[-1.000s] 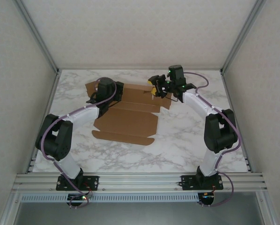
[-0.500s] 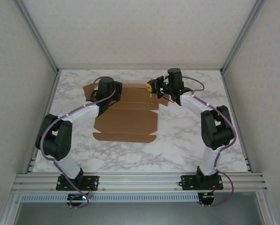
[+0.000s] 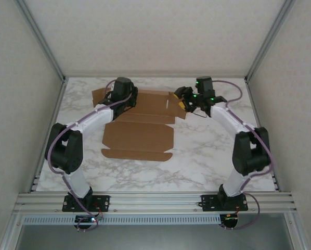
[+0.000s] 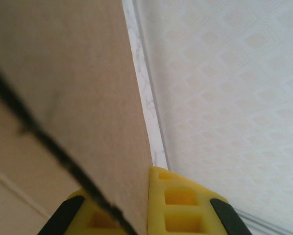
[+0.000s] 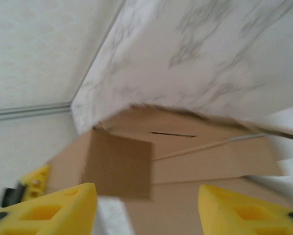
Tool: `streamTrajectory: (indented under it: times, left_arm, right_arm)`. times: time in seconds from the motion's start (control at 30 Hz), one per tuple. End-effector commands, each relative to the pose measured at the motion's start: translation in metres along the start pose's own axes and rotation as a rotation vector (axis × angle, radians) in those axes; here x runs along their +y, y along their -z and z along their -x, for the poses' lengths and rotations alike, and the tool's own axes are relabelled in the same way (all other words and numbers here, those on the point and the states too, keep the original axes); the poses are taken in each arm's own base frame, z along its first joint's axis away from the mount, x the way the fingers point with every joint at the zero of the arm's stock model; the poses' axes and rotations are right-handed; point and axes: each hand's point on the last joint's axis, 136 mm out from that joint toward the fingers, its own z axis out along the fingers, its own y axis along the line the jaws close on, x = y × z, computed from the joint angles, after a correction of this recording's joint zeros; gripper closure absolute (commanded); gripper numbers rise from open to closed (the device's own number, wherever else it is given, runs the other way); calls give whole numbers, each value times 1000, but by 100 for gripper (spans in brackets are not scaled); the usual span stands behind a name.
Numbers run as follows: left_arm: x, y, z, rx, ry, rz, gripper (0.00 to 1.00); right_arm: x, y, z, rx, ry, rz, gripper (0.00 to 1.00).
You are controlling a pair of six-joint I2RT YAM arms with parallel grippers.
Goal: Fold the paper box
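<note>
Yellow fingers (image 4: 157, 198) of our left gripper (image 4: 129, 198) pinch the paper box (image 3: 140, 133) at its far-left flap. Our right gripper (image 5: 146, 196) stands spread just off its far-right corner. Under the paper box lies the marble table (image 3: 207, 156).

paper box (image 3: 140, 138) was plain brown cardboard, matte, unprinted. table (image 3: 207, 156) was smooth, white-grey marble look, low sheen. wall (image 4: 225, 73) was pale, faint embossed pattern. frame rail (image 3: 155, 199) looked like brushed aluminium. right gripper (image 5: 146, 196) pads (image 5: 53, 208) were matte yellow plastic.
</note>
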Motion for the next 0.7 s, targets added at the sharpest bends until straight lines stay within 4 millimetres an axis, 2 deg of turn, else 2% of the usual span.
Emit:
streamTrajectory:
  times: [0.0,0.1,0.33,0.5,0.67]
  left_arm:
    - [6,-10,13,-72,-18,89,100]
    - [4,-24,17,-71,-6,103,100]
    - [15,-53,22,-37,48,151,100]
    - [34,-70,25,-7,102,199,100]
    - [34,-82,37,-24,85,222,100]
  right_arm:
    - [-23,30,6,-93,272,-138,47]
    - [-29,24,-7,-30,362,-131,53]
    - [-58,-24,-47,212,435,-155,53]
    - [-79,-58,-51,271,434,-206,51]
    - [-98,-81,-39,271,426,-300,49]
